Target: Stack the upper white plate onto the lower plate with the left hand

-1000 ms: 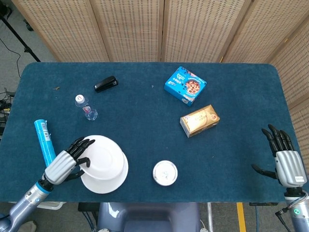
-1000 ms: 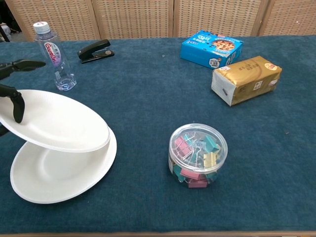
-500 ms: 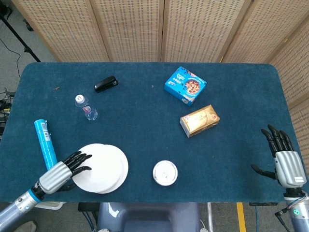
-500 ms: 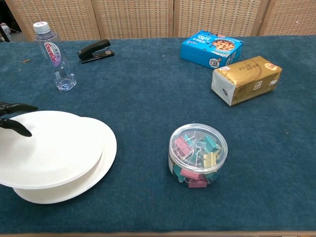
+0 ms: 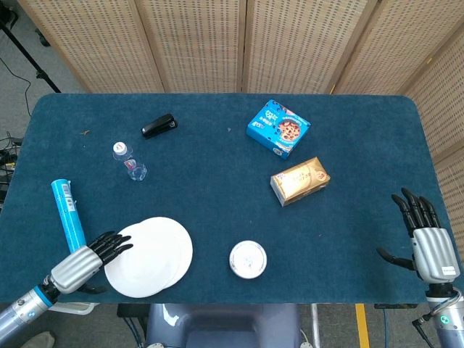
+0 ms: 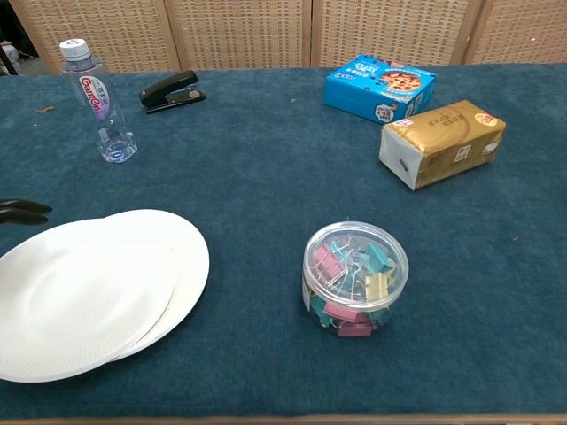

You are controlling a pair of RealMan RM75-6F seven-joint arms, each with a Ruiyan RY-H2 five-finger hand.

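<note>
The left hand [image 5: 85,260] is low at the near-left corner of the worktop [image 5: 217,188], at the end of a forearm that comes in from the lower left edge. Its dark fingers [image 5: 112,243] are stretched forward and a little apart, and they hold nothing. In the chest view only two dark fingertips [image 6: 22,211] show at the left edge. The right hand [image 5: 425,241] is at the near-right edge, palm side down, its fingers spread and pointing away from the robot, the thumb out to the side, with nothing in them.
</note>
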